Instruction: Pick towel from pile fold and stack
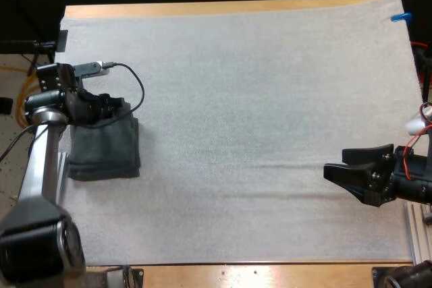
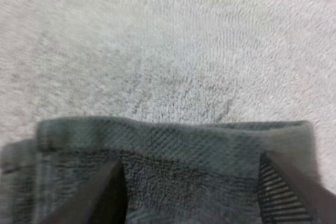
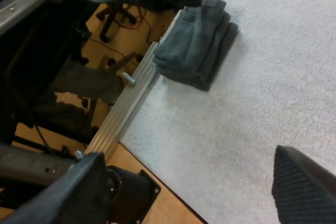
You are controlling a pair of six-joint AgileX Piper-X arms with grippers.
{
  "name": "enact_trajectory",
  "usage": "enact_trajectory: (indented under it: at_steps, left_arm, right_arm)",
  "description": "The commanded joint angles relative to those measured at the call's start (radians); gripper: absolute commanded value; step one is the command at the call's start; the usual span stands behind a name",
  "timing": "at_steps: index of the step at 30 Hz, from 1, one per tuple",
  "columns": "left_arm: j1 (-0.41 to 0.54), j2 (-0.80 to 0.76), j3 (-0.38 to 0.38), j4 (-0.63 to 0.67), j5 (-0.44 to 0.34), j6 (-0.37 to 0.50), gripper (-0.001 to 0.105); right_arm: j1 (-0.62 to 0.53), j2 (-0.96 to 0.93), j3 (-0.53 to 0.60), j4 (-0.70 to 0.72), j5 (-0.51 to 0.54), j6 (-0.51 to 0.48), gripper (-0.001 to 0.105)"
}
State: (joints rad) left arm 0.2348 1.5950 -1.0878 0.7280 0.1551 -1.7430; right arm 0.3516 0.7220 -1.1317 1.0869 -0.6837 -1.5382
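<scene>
A stack of folded dark grey-green towels (image 1: pixel 104 150) lies at the left edge of the white mat (image 1: pixel 256 119). My left gripper (image 1: pixel 121 107) hangs over the stack's far end. In the left wrist view its fingers (image 2: pixel 100 192) stand wide apart above the top towel (image 2: pixel 189 150), whose folded edge lies flat between them. My right gripper (image 1: pixel 335 163) hovers open over bare mat at the right side, far from the towels. The right wrist view looks across the mat to the stack (image 3: pixel 197 40) past its own spread fingers (image 3: pixel 304 182).
An aluminium rail (image 3: pixel 126 108) runs along the mat's left edge beside the stack. The wooden table edge (image 1: pixel 270 273) borders the mat at the front. Bare mat stretches from the stack to the right gripper.
</scene>
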Motion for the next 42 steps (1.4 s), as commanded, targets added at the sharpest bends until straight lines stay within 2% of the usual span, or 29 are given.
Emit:
enact_trajectory:
  at_steps: [1,6,11,17,28,32,36,40,42]
  left_arm:
    - [0.0,0.038,-0.001,0.005,0.01,-0.013,0.052]
    - [0.0,0.128,-0.001,0.028,0.03,-0.016,0.052]
    - [0.0,0.112,-0.001,0.039,0.03,-0.006,0.052]
    - [0.0,-0.048,-0.013,0.038,0.03,0.046,0.052]
    - [-0.01,-0.49,-0.011,0.114,0.042,0.111,0.052]
    - [-0.051,-0.558,-0.011,0.135,0.042,0.111,0.052]
    - [-0.124,-0.579,-0.011,0.16,0.042,0.109,0.052]
    - [-0.194,-0.579,0.002,0.21,0.04,0.11,0.052]
    - [-0.212,-0.579,0.007,0.224,0.034,0.119,0.052]
  right_arm:
    - [0.0,-0.004,-0.005,-0.013,-0.009,-0.006,0.064]
    - [0.0,-0.004,-0.005,-0.013,-0.009,0.011,0.064]
    - [0.0,-0.004,-0.005,-0.013,-0.004,0.016,0.064]
    - [0.0,-0.004,-0.005,-0.013,0.024,0.016,0.064]
    - [0.0,-0.004,-0.005,-0.013,0.038,0.013,0.064]
    - [0.0,0.025,0.021,-0.013,0.152,-0.002,0.064]
    - [0.0,0.118,0.076,-0.035,0.28,-0.069,0.064]
    - [-0.008,0.222,0.082,-0.085,0.431,-0.142,0.064]
    - [-0.039,0.254,0.082,-0.109,0.463,-0.162,0.064]
